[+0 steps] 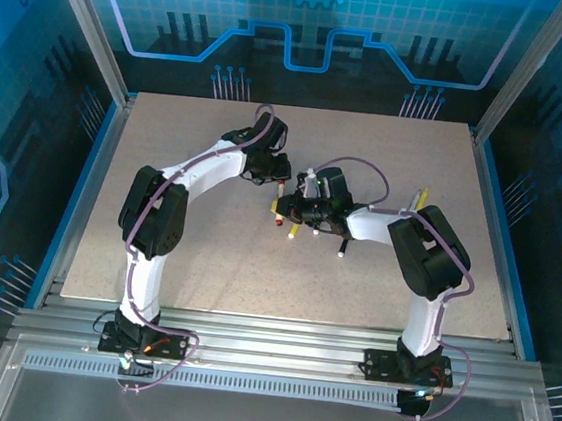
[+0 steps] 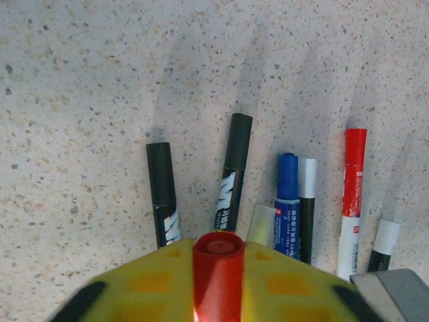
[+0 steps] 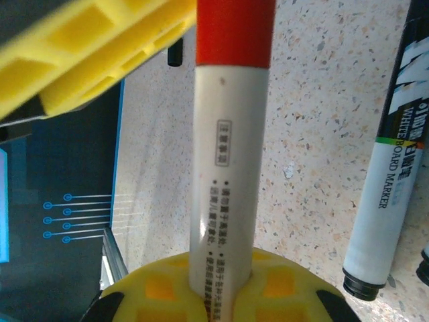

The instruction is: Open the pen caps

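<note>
Left wrist cam: my left gripper is just yellow blur and the red cap runs off the bottom edge, so no idea if I'm actually pinching it. The pens past it lose their near ends behind the yellow. Right cam: the white barrel sinks into my right gripper, cap end cropped up top.

White curved arm link shells; black boxy joint housings; grey-purple cables looped alongside; black base plates. Yellow moulded-plastic gripper fingers, square recesses, black edge patches.
</note>
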